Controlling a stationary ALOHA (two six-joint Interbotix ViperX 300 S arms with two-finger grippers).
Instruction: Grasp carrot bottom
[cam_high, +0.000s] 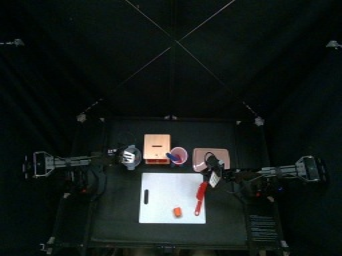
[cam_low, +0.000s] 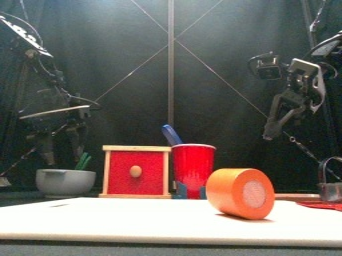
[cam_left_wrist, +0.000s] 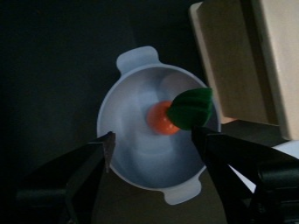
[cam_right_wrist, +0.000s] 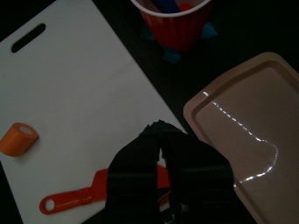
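Carrot stub (cam_right_wrist: 17, 138): light, stiff, smooth, may roll; I'd pinch its curved sides. Right jaws closed, well aside; left jaws wide.

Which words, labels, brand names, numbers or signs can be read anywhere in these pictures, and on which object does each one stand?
None: no text can be read in any view.
The white cutting board, red cup, red wooden box, orange carrot piece, grey bowl and tan tray all show plain surfaces.
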